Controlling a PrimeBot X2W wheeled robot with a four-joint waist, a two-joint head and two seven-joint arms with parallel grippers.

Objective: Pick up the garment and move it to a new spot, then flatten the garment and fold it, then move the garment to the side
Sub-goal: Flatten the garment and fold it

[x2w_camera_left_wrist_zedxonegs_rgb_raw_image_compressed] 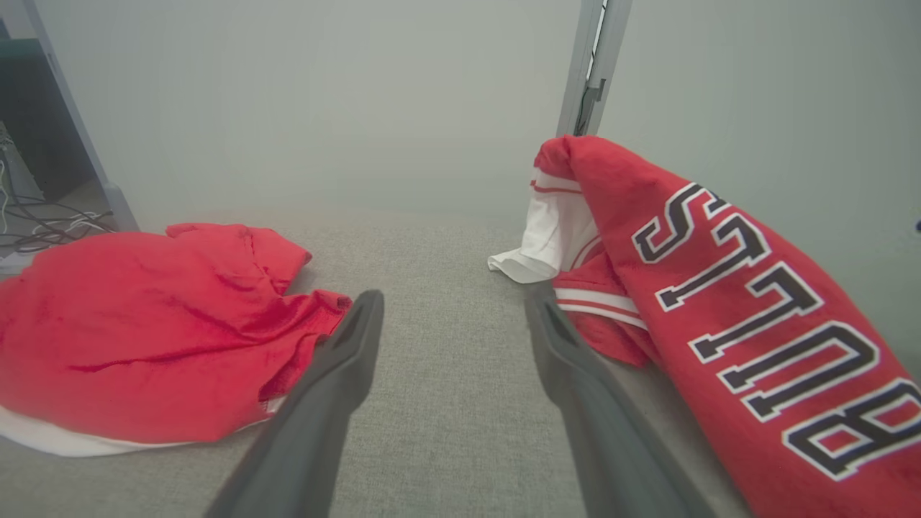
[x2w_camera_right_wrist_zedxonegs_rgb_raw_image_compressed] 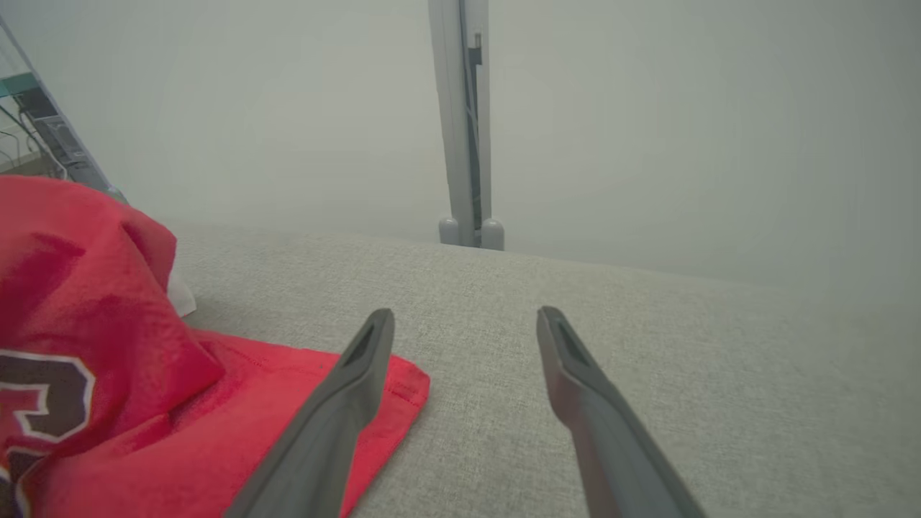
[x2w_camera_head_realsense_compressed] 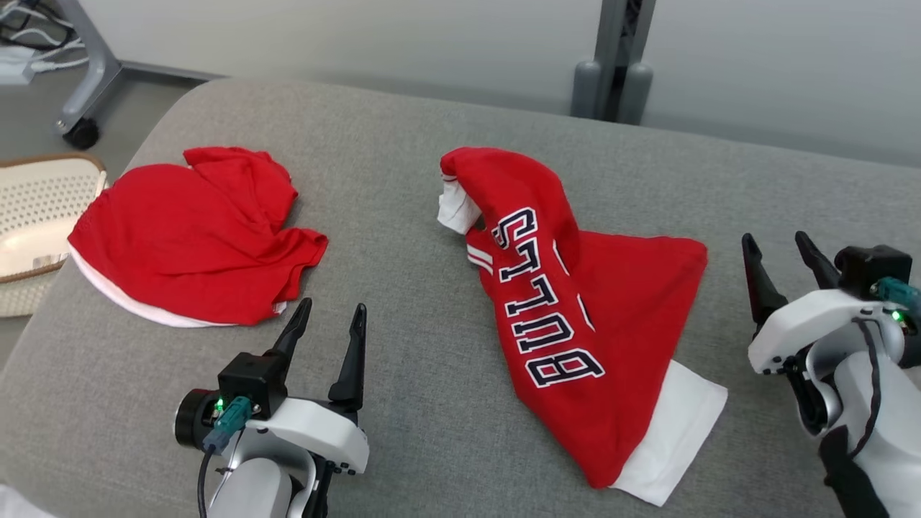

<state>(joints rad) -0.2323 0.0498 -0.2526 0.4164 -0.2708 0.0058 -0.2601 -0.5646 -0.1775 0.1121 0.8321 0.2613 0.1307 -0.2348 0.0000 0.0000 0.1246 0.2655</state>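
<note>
On the grey cushion (x2w_camera_head_realsense_compressed: 403, 180), "BULLS" is written in dark letters on the red shirt (x2w_camera_head_realsense_compressed: 633, 302); the left tool (x2w_camera_head_realsense_compressed: 332, 306) and right tool (x2w_camera_head_realsense_compressed: 776, 237) are held wide, empty.

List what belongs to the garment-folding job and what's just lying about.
Job: lettered jersey, crumpled between the open left gripper and right gripper; grey cushion under it.

Lying about: plain red garment on the left, apparently already set aside; white basket; wheeled stand; grey post.
</note>
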